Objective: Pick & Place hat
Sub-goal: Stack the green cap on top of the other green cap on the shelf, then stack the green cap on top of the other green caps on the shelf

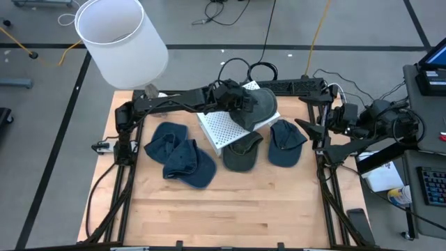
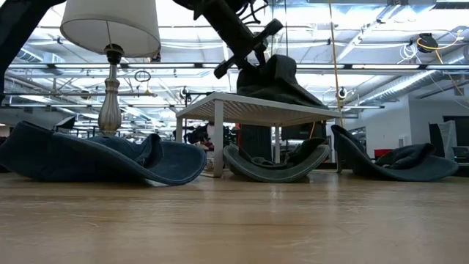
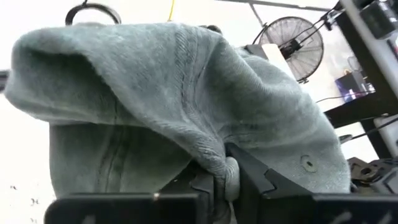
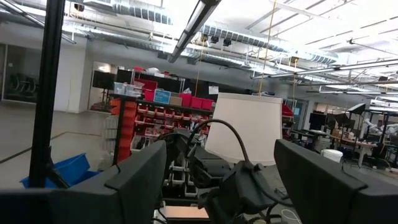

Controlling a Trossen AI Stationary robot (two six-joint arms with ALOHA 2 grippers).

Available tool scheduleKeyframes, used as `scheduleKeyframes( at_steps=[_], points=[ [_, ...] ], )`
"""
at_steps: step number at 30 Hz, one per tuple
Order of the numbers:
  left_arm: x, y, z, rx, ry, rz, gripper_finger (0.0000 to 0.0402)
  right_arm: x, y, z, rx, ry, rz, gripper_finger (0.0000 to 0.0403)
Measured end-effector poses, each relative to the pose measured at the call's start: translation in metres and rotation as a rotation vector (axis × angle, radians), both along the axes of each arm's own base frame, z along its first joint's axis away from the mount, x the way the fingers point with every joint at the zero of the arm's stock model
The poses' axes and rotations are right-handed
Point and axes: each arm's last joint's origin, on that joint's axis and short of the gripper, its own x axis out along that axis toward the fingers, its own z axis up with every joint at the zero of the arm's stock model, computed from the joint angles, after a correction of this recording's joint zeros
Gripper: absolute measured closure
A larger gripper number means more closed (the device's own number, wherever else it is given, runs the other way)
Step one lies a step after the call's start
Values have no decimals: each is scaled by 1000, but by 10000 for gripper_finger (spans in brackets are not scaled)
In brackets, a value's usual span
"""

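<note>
A grey-green fabric cap (image 1: 259, 106) sits on top of a small white perforated stand (image 1: 221, 129) just above the middle of the high view, on the light wooden surface (image 1: 223, 209). The left arm reaches in from the upper left of that frame, and its tool (image 1: 235, 100) is at the cap's left edge. In the left wrist view the two dark fingers (image 3: 249, 171) pinch a fold of the cap's cloth (image 3: 186, 112) between them, low in the frame, with the crown bulging above and filling most of the picture. In the low view the cap (image 2: 275, 81) rests on the stand's top (image 2: 256, 110), upper centre, with the arm slanting down to it from the upper left.

Four more caps lie on the surface: two overlapping dark blue ones at left of centre, a dark grey-green one (image 1: 242, 151) below the stand, and a dark blue one (image 1: 286, 143) to its right.

The right arm waits at the right edge of the high view, its tool (image 1: 310, 132) spread wide and holding nothing. A white drum-shaped lampshade (image 1: 120, 38) stands at the upper left.
</note>
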Motion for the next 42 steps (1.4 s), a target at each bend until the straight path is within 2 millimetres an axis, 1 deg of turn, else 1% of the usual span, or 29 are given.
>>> scheduleKeyframes(
  at_steps=[5, 9, 14, 16, 18, 21, 22, 23, 25, 27, 29, 30, 35, 39, 42],
  points=[
    [-1, 0, 0, 1, 5, -1, 323, 0, 0, 0, 4, -1, 2, 112],
    [-3, 0, 3, 17, 15, -14, 285, 0, 0, 0, 22, -3, 8, 112],
    [-11, 3, 5, 15, 59, -13, 228, 0, 0, -1, 19, 4, 10, 112],
    [-17, 5, 8, -8, 81, -19, 206, 0, 0, -1, 20, 4, 10, 112],
    [-19, 6, 10, -20, 74, -8, 188, 0, 0, -1, 20, 2, 10, 112],
    [-30, 7, 18, -42, 87, 8, 168, 0, 0, -1, 20, 2, 10, 112],
    [-31, 7, 22, -36, 68, 11, 163, 0, 0, -1, 20, 2, 10, 112],
    [-35, 6, 28, -35, 59, 13, 159, 0, 0, -1, 20, 2, 11, 112],
    [-42, 5, 33, -37, 72, 20, 153, 0, 0, -1, 20, 2, 11, 112],
    [-47, 4, 44, -24, 30, 21, 150, 0, 0, -1, 20, 3, 11, 112],
    [-52, 2, 51, -18, 27, 16, 149, 0, 0, -1, 20, 4, 10, 112],
    [-54, 0, 57, -10, 1, 13, 149, 0, 0, -1, 19, 6, 10, 112],
    [-72, -11, 76, -6, -14, -12, 148, 1, 0, -2, 17, 14, 9, 112],
    [-82, -23, 89, 0, -31, -82, 148, 1, 0, -2, 21, 13, 9, 112],
    [-87, -35, 98, 15, -47, -176, 148, 2, 1, -2, 21, 14, 9, 112]
  ],
)
